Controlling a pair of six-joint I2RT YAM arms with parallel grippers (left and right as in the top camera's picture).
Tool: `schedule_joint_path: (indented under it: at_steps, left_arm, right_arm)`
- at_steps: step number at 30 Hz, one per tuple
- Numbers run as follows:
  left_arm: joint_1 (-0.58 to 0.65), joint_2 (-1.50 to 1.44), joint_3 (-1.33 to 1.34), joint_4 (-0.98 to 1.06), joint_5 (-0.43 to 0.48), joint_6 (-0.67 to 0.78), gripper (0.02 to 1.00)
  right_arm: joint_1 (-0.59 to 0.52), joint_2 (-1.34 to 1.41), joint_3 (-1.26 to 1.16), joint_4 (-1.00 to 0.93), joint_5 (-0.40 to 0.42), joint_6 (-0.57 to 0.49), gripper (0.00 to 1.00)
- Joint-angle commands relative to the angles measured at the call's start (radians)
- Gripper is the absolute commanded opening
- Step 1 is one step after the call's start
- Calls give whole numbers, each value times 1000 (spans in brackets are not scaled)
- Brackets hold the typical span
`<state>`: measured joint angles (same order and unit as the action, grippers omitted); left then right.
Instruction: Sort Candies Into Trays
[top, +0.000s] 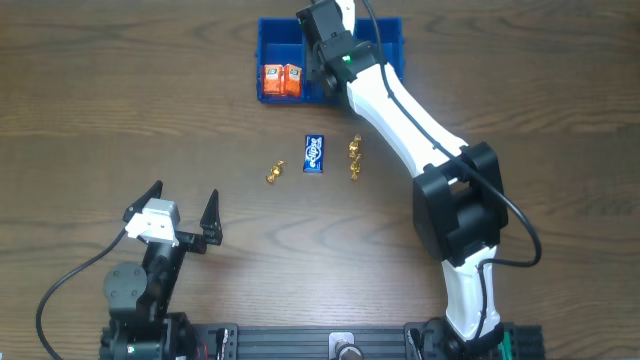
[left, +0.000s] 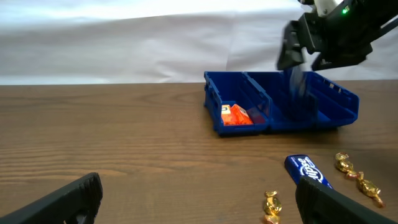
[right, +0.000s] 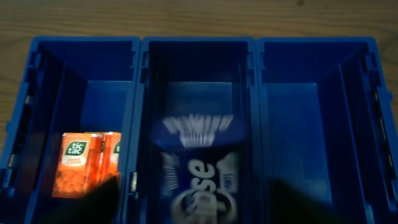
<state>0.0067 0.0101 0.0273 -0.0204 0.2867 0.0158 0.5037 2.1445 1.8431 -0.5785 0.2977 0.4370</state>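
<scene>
A blue three-compartment tray (top: 390, 40) stands at the back of the table. Two orange candy boxes (right: 84, 163) lie in its left compartment. My right gripper (left: 305, 62) hangs open above the middle compartment, and a blurred blue candy bar (right: 199, 180) is below it, between and clear of the spread fingers. A second blue bar (top: 314, 153) lies on the table in front of the tray, with one gold-wrapped candy (top: 276, 172) to its left and two more (top: 354, 158) to its right. My left gripper (top: 182, 208) sits open and empty near the table's front left.
The tray's right compartment (right: 311, 124) holds nothing. Bare wooden table (top: 120, 100) spreads left of the tray and between the left gripper and the loose candies. The right arm's white link (top: 400, 110) stretches over the table beside the gold candies.
</scene>
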Motion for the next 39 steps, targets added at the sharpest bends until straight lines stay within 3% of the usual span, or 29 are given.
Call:
schedule_joint_path:
  at_steps: [1,5,11,14,16,20,26,39]
  left_arm:
    - [6,-6,-23,-29,18,0,998]
    - [6,-6,-23,-29,18,0,998]
    - [6,-6,-23,-29,18,0,998]
    - [6,-6,-23,-29,18,0,998]
    - [6,-6,-23,-29,18,0,998]
    - [6,-6,-23,-29,18,0,998]
    - [6,-6,-23,-29,18,0,998]
    - [6,-6,-23,-29,18,0,998]
  right_arm:
    - [20,13,5,10,23,8,1000]
    - [21,3,49,-68,7,8,1000]
    - [68,-55,279,-418,1,14,1000]
    - [117,-65,314,-601,-22,101,998]
    - [126,-53,276,-658,-91,144,1000]
    - [143,-45,94,-619,-125,231,1000]
    - [170,-40,-152,-431,-209,257,1000]
    - [203,46,-201,-348,-175,380,1000]
